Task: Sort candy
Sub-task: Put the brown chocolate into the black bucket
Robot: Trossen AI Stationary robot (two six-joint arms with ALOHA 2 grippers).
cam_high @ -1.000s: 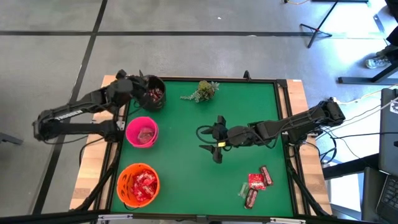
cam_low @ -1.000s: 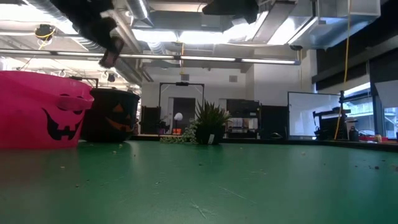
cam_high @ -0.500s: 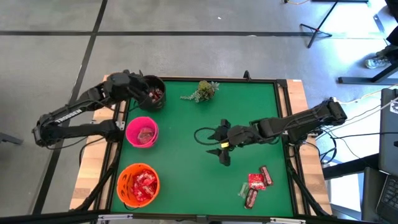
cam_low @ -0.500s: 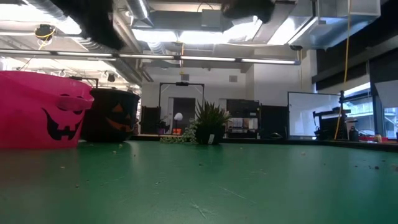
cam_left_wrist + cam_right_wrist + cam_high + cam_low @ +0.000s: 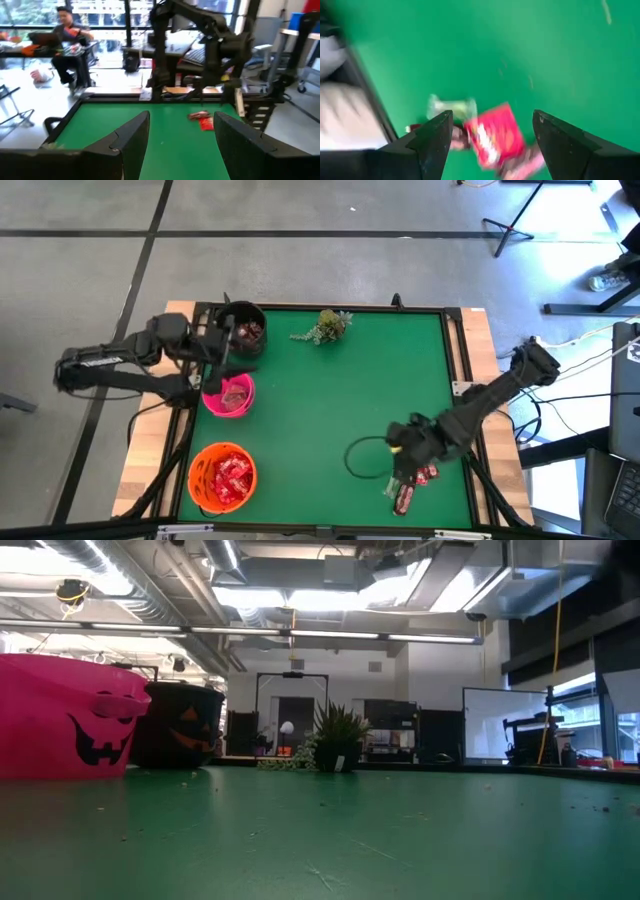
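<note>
The loose candy [image 5: 410, 483], red packets and dark little bars, lies near the table's near right corner. My right gripper [image 5: 405, 463] hangs open just above it. In the right wrist view a red packet [image 5: 495, 135] and a pale green wrapper [image 5: 451, 107] show between the open fingers [image 5: 492, 117], untouched. My left gripper [image 5: 222, 358] is open and empty [image 5: 180, 145] between the black bowl [image 5: 245, 330] and the pink bowl [image 5: 228, 393]. The black bowl holds dark candy. The orange bowl [image 5: 222, 477] holds red packets.
A green leafy sprig [image 5: 325, 325] lies at the far edge, middle. A dark cable loop [image 5: 365, 457] hangs from my right arm at the gripper. The mat's middle [image 5: 320, 410] is bare. A person sits in the room beyond [image 5: 67, 30].
My left gripper has drawn back from over the black bowl toward the near edge, to between the black and pink bowls. My right gripper has gone from the table's middle toward the near right corner, to just over the loose candy.
</note>
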